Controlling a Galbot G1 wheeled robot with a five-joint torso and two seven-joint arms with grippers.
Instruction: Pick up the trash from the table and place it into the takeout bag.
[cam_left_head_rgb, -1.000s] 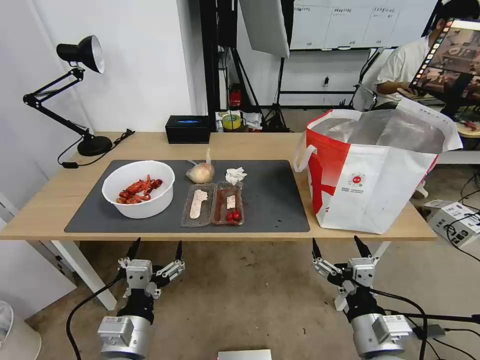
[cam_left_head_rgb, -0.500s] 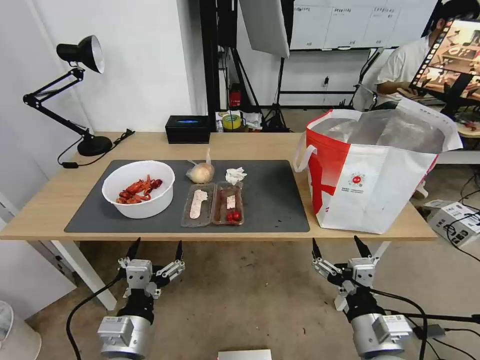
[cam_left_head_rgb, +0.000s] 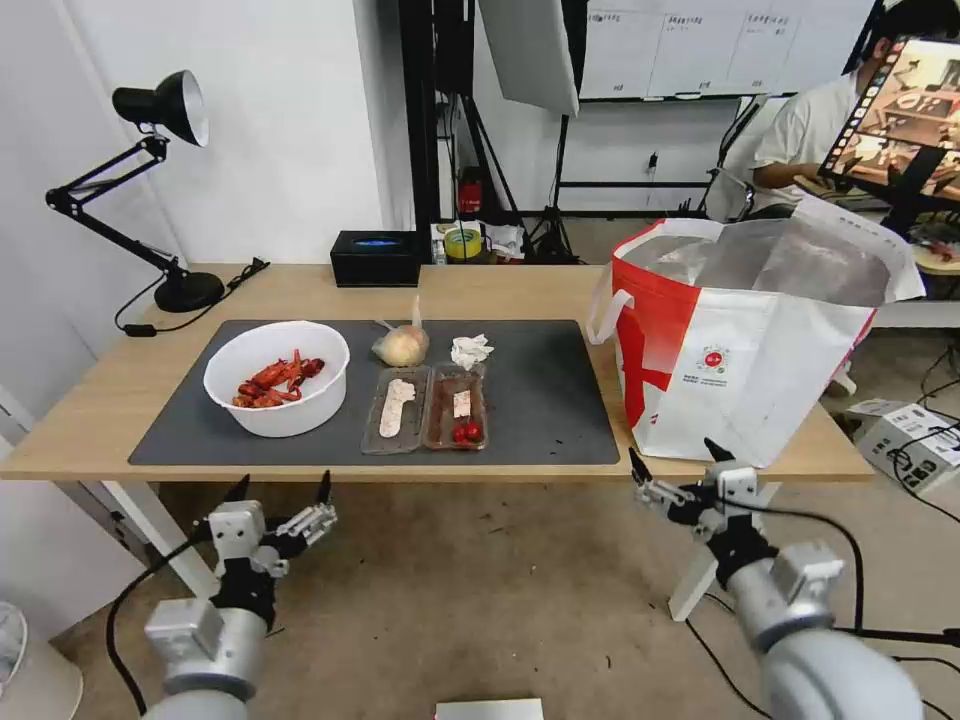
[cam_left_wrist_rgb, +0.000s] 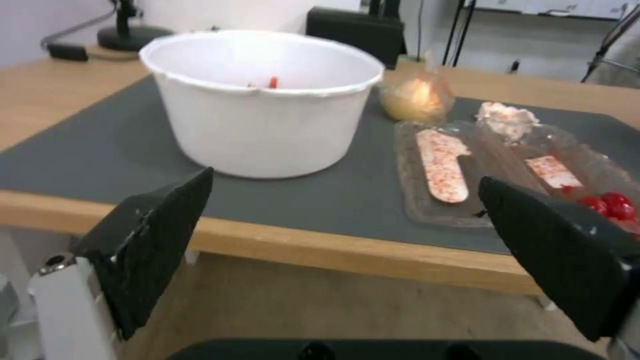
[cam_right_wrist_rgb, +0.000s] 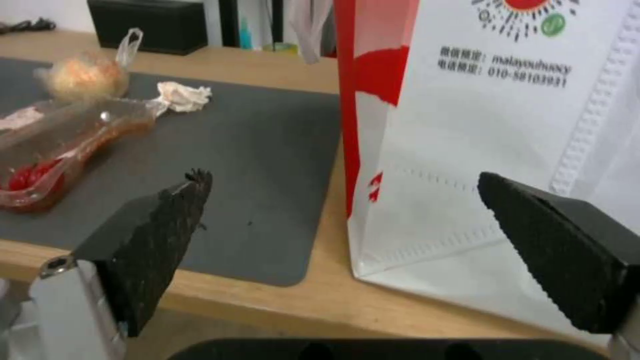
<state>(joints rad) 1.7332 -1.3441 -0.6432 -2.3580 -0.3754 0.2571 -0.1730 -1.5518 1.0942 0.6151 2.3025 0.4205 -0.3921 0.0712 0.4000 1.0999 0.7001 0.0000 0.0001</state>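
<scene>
Seen from the head camera: long light-wood bench (cam_left_head_rgb: 520, 290) with a dark grey mat (cam_left_head_rgb: 545, 400) across its middle; on the mat at 9 o'clock, white bowl (cam_left_head_rgb: 277, 378) holding red crayfish shells; just beside it toward 3 o'clock, clear hinged tray (cam_left_head_rgb: 426, 408) lying open, a pale strip in one half, red scraps in the other; at 12 o'clock of the tray, knotted clear bag (cam_left_head_rgb: 401, 345) with a yellowish lump, and next to that, crumpled tissue (cam_left_head_rgb: 470, 351) — both near the tray's far end, contact not clear. Off the mat at 3 o'clock, takeout bag (cam_left_head_rgb: 745, 340) standing upright on the bench's right end, mouth open, foil lining showing, red side panel and a white loop handle toward the mat. Far edge of the bench: black box (cam_left_head_rgb: 376, 258) at 12 o'clock, black desk lamp (cam_left_head_rgb: 150, 190) at 10 o'clock. Below the near edge, off the bench: left claw (cam_left_head_rgb: 280, 492) at 7 o'clock, released, fingers spread, pointing toward the bowl; right claw (cam_left_head_rgb: 675, 460) at 5 o'clock, also released, fingers wide apart, tips level with the bench edge near the bag's front corner — grasping nothing. Left wrist view: bowl straight ahead between the spread fingers, tray to one side; right wrist view: bag's lower corner and mat edge between the fingers.
</scene>
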